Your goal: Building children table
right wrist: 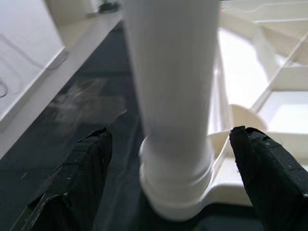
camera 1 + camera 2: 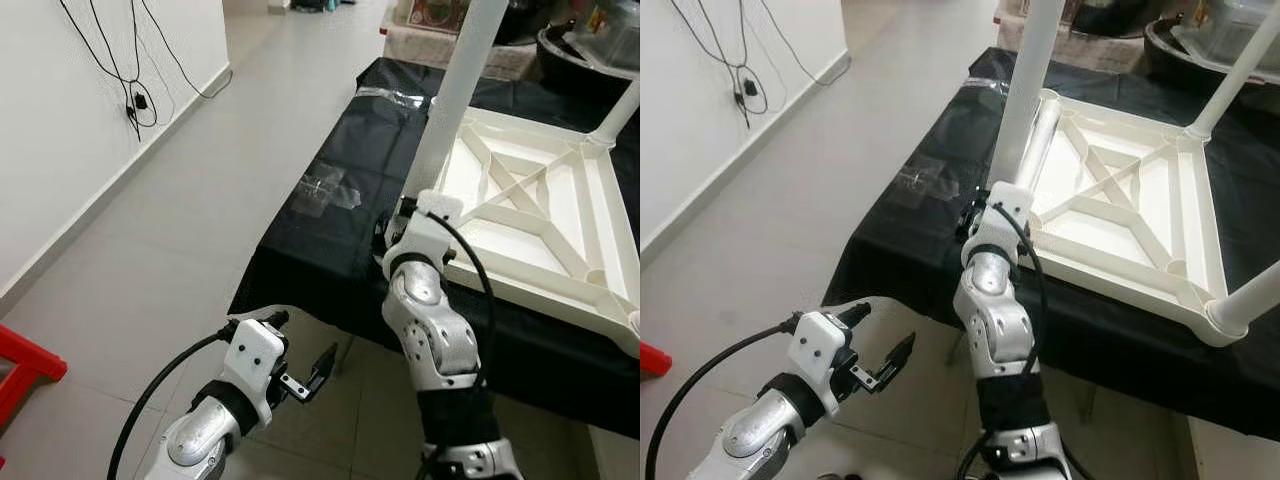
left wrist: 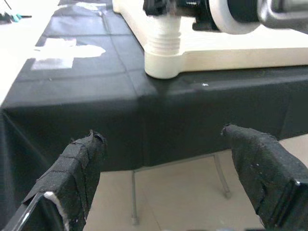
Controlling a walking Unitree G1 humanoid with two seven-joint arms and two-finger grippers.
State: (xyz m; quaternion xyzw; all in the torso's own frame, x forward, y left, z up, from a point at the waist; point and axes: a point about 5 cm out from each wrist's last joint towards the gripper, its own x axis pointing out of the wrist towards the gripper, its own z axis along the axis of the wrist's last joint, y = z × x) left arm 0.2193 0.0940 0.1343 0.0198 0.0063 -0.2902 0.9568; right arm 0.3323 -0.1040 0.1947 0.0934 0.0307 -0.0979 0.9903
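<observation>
Black-draped table [image 2: 320,250] carries the inverted white tabletop [image 2: 1120,200]; right gripper [image 1: 175,159] spread wide around its corner leg [image 1: 173,96], left gripper [image 3: 168,159] wide, empty, in front of the table edge.

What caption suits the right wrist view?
Open right tool straddling the white table leg seated in the upturned tabletop.

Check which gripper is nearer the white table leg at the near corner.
Right. The right gripper is at the base of the table leg, open fingers either side. The left gripper hangs open in front of the black-covered table's edge, apart from it.
</observation>
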